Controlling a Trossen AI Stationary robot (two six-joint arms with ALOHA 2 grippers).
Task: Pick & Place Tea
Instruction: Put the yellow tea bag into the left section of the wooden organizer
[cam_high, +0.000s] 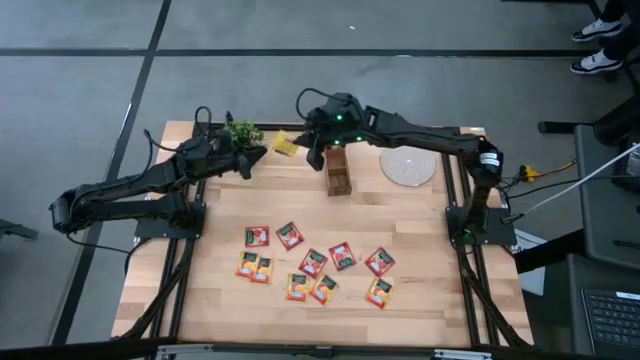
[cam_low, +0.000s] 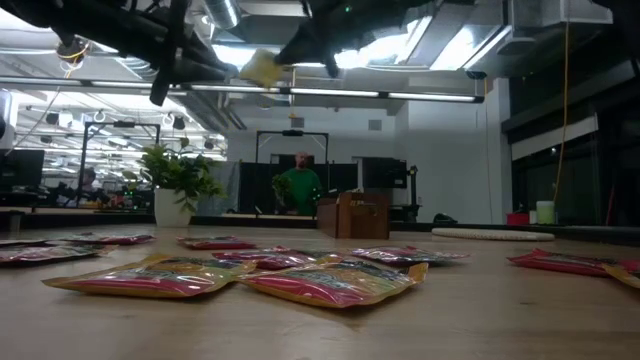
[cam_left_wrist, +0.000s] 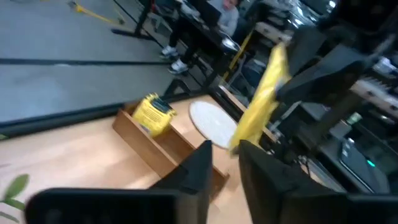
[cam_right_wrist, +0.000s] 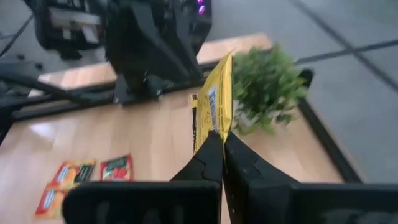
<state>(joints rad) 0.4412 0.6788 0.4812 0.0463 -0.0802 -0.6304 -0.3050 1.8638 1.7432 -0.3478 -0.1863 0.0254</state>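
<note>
One yellow tea sachet (cam_right_wrist: 213, 109) hangs in the air, on edge and pinched by its lower corner in the right gripper (cam_right_wrist: 222, 149), to the left of the far end of the wooden box (cam_high: 338, 170). A second yellow sachet (cam_left_wrist: 153, 114) with a dark label stands tilted inside that box at its far end. About eleven more sachets (cam_high: 315, 265), red and orange, lie flat on the surface on the near side of the box, well apart from it, in a loose cluster with several touching or overlapping
</note>
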